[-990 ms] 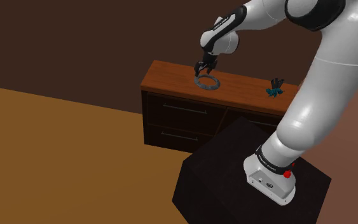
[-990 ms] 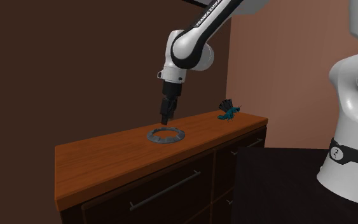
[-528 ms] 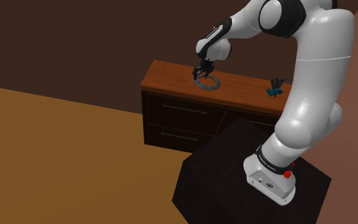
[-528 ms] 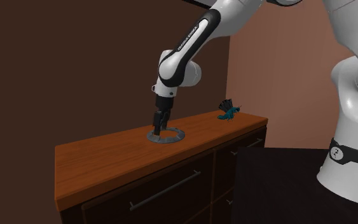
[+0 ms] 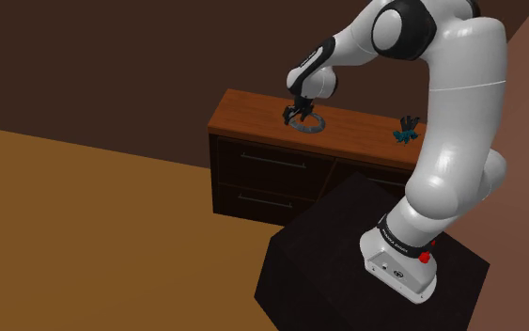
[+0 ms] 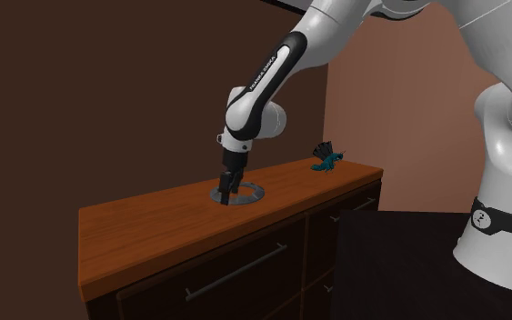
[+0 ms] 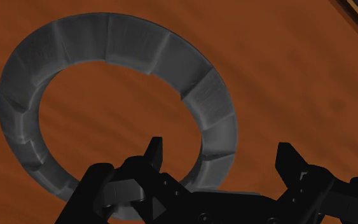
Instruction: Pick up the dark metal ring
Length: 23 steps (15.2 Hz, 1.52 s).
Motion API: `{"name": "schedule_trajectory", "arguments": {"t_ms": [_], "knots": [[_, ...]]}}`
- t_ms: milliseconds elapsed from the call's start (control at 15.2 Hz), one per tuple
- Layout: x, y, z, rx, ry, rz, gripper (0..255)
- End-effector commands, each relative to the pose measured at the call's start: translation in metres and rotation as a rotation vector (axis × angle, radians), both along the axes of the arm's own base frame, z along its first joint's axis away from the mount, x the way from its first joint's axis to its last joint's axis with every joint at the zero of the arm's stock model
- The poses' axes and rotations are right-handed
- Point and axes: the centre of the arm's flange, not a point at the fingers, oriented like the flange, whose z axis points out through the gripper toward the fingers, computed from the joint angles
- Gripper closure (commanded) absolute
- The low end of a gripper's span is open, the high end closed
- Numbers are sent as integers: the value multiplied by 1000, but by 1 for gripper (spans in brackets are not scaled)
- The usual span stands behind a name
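the dark grey ring lay flat on the wooden dresser top. the gripper stood open and held nothing, straddling the ring's band, one finger inside the hole and one outside, so closing across that band looked next

Base: we log the white base at the shoulder view's lower right.
Arm: we see the white arm rise steeply, fold at its top joint and reach to that view's left.
Forearm: we note the forearm slanting down, a dark stripe along it.
Wrist: we find the wrist bent, directly above the hand.
Gripper: we record the black gripper pointing downward, set low.
Fingers: we count two fingers, parted, with a plain gap between them.
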Motion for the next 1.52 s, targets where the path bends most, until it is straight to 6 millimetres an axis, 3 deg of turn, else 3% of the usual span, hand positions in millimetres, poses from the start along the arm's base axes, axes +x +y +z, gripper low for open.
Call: {"name": "schedule_trajectory", "arguments": {"t_ms": [0, 594, 1452], "knots": [[0, 0, -1, 0, -1, 0, 255], [0, -1, -2, 0, -1, 0, 255], [0, -1, 67, 0, -1, 0, 255]]}}
